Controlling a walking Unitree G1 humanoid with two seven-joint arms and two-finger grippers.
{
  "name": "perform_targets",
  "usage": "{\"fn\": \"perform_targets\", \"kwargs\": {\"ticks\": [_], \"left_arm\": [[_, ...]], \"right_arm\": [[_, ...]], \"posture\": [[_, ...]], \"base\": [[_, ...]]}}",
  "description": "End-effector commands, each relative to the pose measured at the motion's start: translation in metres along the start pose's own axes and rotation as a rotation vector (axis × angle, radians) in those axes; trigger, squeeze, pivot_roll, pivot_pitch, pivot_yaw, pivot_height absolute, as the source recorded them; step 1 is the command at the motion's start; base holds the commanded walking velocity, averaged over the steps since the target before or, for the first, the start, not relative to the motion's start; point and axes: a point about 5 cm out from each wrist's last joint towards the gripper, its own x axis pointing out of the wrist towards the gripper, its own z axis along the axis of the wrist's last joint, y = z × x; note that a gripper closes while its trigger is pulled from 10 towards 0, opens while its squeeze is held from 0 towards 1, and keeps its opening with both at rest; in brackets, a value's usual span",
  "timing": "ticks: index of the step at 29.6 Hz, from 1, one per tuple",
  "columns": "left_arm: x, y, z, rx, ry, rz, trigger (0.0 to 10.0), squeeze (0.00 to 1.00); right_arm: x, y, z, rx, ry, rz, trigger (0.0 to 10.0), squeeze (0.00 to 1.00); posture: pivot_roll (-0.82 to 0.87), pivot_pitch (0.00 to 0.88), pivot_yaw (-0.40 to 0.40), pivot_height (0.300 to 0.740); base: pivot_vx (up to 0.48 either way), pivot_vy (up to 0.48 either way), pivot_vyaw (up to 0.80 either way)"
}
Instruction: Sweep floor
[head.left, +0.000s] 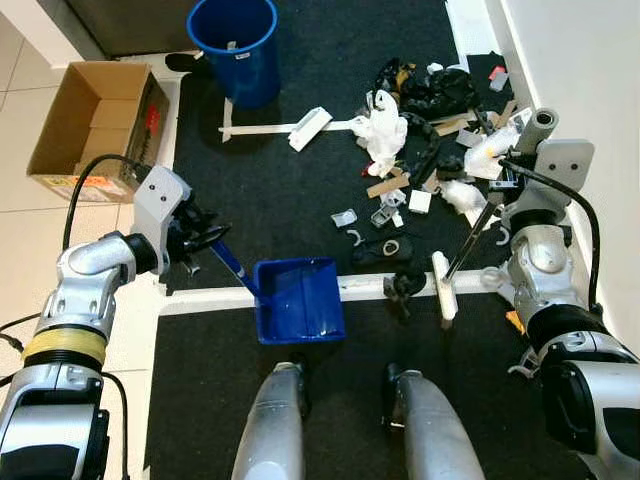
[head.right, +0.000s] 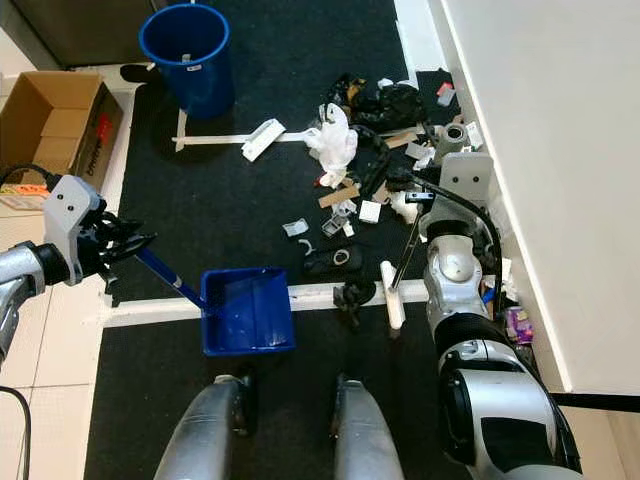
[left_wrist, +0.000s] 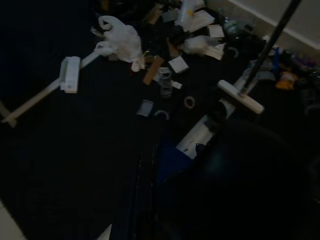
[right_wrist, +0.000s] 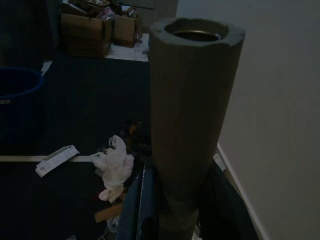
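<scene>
My left gripper (head.left: 205, 240) is clamped on the blue dustpan (head.left: 297, 298) handle, pan flat on white floor strip. My right gripper (right_wrist: 175, 200) grips broom (head.left: 443, 284) handle btwn 2 fingers; broom head sits beside debris pile (head.left: 430, 110).

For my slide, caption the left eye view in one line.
Left gripper holds a blue dustpan while the right gripper grips a broom beside scattered litter.

blue dustpan (head.left: 298, 299) flat on dark floor; white-headed broom (head.left: 443, 284) slants beside scattered litter (head.left: 420, 130).
</scene>
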Motion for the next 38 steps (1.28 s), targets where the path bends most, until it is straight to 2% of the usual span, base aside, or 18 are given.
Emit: {"fn": "perform_targets", "kwargs": {"ticks": [1, 6, 10, 16, 19, 22, 25, 30, 32, 34, 35, 38], "left_arm": [[-0.002, -0.009, -0.018, -0.007, 0.078, -0.057, 10.0, 0.00], [0.008, -0.019, -0.018, 0.002, 0.079, -0.102, 10.0, 0.00], [0.020, -0.034, -0.020, 0.009, 0.081, -0.159, 10.0, 0.00], [0.027, -0.047, -0.023, 0.007, 0.080, -0.200, 10.0, 0.00], [0.027, -0.048, -0.022, 0.006, 0.076, -0.202, 10.0, 0.00], [0.030, -0.050, -0.020, 0.002, 0.063, -0.205, 10.0, 0.00], [0.030, -0.050, -0.020, 0.001, 0.060, -0.206, 10.0, 0.00], [0.031, -0.049, -0.017, 0.005, 0.053, -0.194, 10.0, 0.00], [0.032, -0.049, -0.016, 0.006, 0.050, -0.190, 10.0, 0.00], [0.032, -0.048, -0.014, 0.009, 0.044, -0.180, 10.0, 0.00], [0.032, -0.048, -0.014, 0.009, 0.044, -0.180, 10.0, 0.00], [0.032, -0.046, -0.013, 0.012, 0.038, -0.170, 10.0, 0.00]], "right_arm": [[-0.004, -0.002, -0.008, 0.000, 0.031, -0.008, 10.0, 0.00], [-0.005, 0.002, -0.010, 0.050, 0.043, -0.027, 10.0, 0.00], [-0.009, 0.019, -0.014, 0.098, 0.051, -0.012, 10.0, 0.00], [-0.014, 0.029, -0.019, 0.130, 0.061, 0.012, 10.0, 0.00], [-0.015, 0.030, -0.020, 0.143, 0.065, 0.013, 10.0, 0.00], [-0.019, 0.048, -0.019, 0.235, 0.069, 0.044, 10.0, 0.00], [-0.019, 0.056, -0.017, 0.275, 0.070, 0.055, 10.0, 0.00], [-0.022, 0.089, -0.004, 0.382, 0.077, 0.116, 10.0, 0.00], [-0.022, 0.095, -0.002, 0.412, 0.082, 0.127, 10.0, 0.00], [-0.024, 0.108, 0.005, 0.477, 0.104, 0.151, 10.0, 0.00], [-0.024, 0.108, 0.005, 0.477, 0.104, 0.151, 10.0, 0.00], [-0.025, 0.113, 0.009, 0.584, 0.143, 0.134, 10.0, 0.00]], "posture": [[0.03, 0.345, 0.016, 0.740], [0.03, 0.340, 0.014, 0.740], [0.03, 0.340, 0.014, 0.740], [0.02, 0.338, 0.013, 0.740], [0.02, 0.338, 0.013, 0.740], [0.02, 0.338, 0.011, 0.740], [0.02, 0.338, 0.010, 0.740], [0.02, 0.335, 0.011, 0.740], [0.02, 0.335, 0.011, 0.740], [0.02, 0.335, 0.008, 0.740], [0.02, 0.335, 0.008, 0.740], [0.02, 0.335, 0.005, 0.740]], "base": [[0.000, 0.000, 0.00], [0.000, 0.000, 0.00], [0.000, 0.000, 0.00], [0.000, 0.000, 0.00], [0.000, 0.000, 0.00], [0.000, 0.000, 0.00], [0.000, 0.000, 0.00], [0.000, 0.000, 0.00], [0.000, 0.000, 0.00], [0.000, 0.000, 0.00], [0.000, 0.000, 0.00], [0.000, 0.000, 0.00]]}}
